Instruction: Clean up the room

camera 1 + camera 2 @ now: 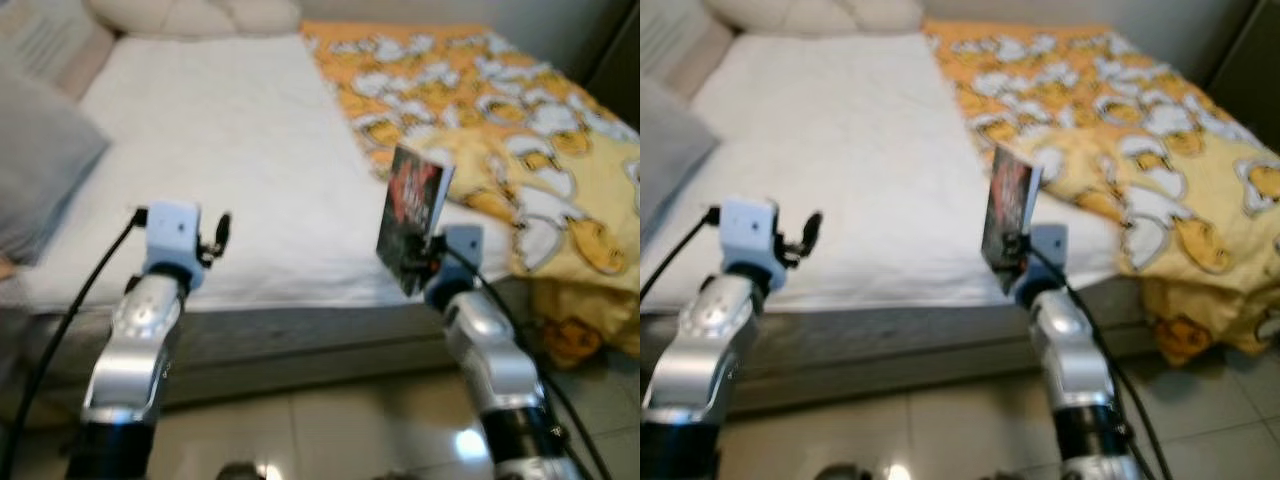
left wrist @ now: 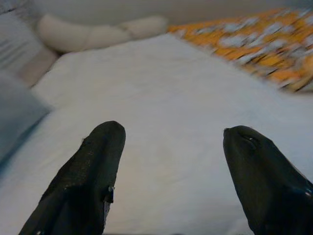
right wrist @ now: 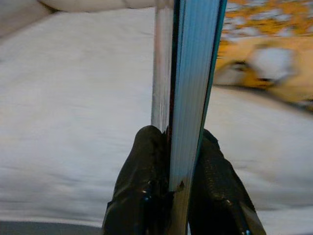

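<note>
A dark book with a red and black cover stands upright, held by my right gripper shut on its lower edge, above the near edge of the bed. In the right wrist view the book's blue-edged pages rise between the two black fingers. My left gripper is open and holds nothing, hovering over the white sheet near the bed's front edge; its two fingers stand well apart in the left wrist view.
A yellow and orange duck-print blanket covers the bed's right side and hangs over the corner. Grey pillows lie at the left, cream pillows at the head. Tiled floor lies below the grey bed frame.
</note>
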